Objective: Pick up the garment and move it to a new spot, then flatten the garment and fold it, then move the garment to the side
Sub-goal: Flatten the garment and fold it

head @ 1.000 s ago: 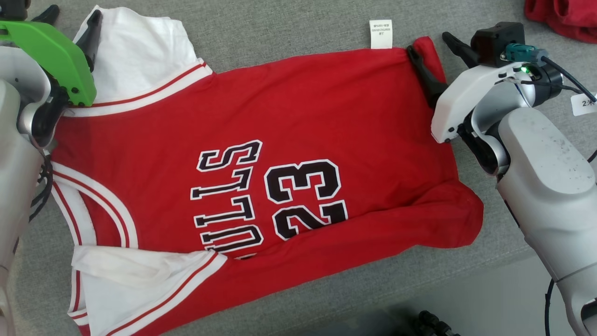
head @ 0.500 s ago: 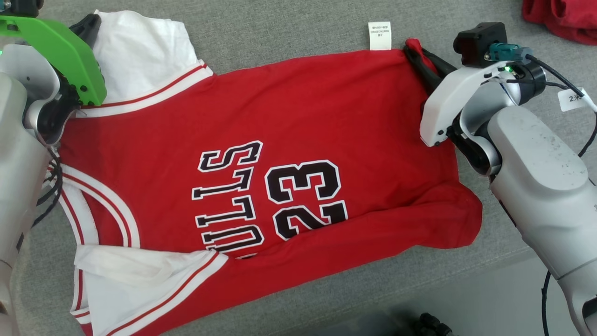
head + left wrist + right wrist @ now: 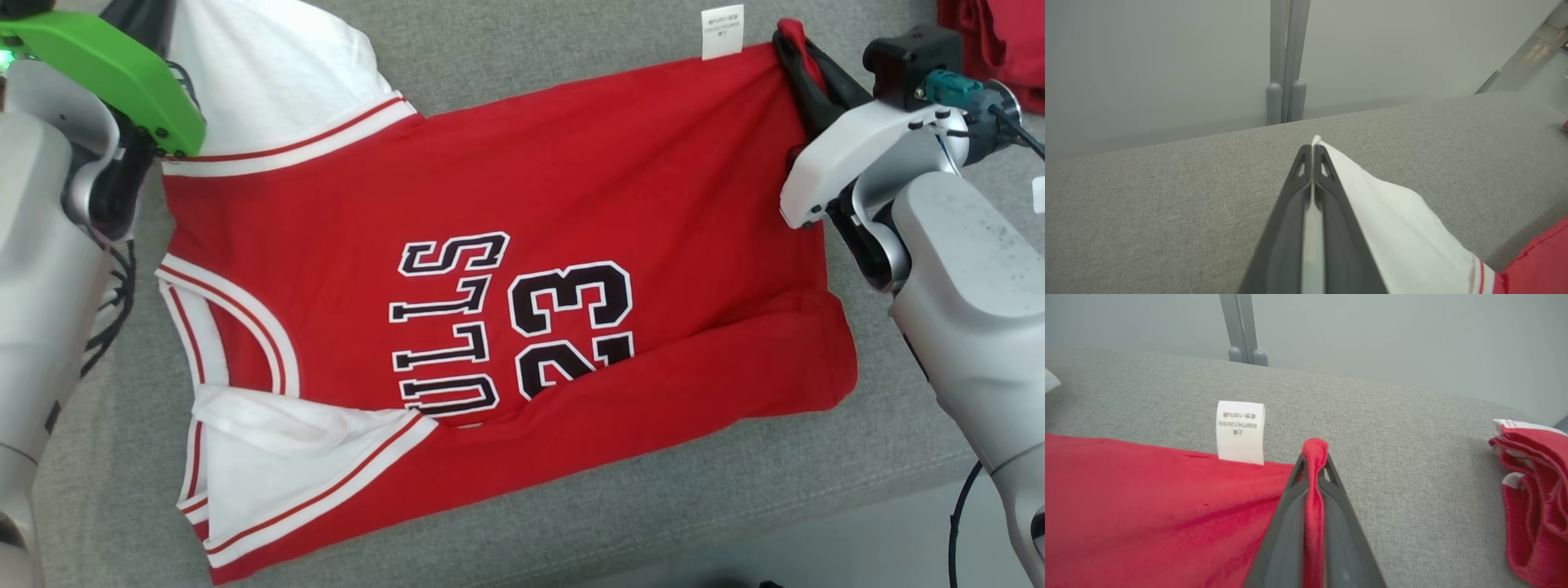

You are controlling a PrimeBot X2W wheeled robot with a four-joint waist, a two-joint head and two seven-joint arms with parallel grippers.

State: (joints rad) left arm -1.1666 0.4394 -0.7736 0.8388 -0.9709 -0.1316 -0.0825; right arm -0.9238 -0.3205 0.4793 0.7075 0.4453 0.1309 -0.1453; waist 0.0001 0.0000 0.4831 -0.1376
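Previously open, both jaws are now clamped shut, left gripper [image 3: 1312, 149] on white sleeve [image 3: 1392, 220], right gripper [image 3: 1314, 459] on far red corner [image 3: 1315, 444], so the garment's far side can be folded over.

Bright, even, diffuse light; no glare. A thin soft shadow runs under the near hem of the red and white cloth jersey [image 3: 571, 204] on the grey woven cloth surface [image 3: 571, 506]. Head view sharp. Wrist views: my dark fingers [image 3: 1286, 245] blur close to the lens, and the pale wall behind is soft.

Grey couch [image 3: 531, 49] — red clothes pile [image 3: 1011, 31], rt
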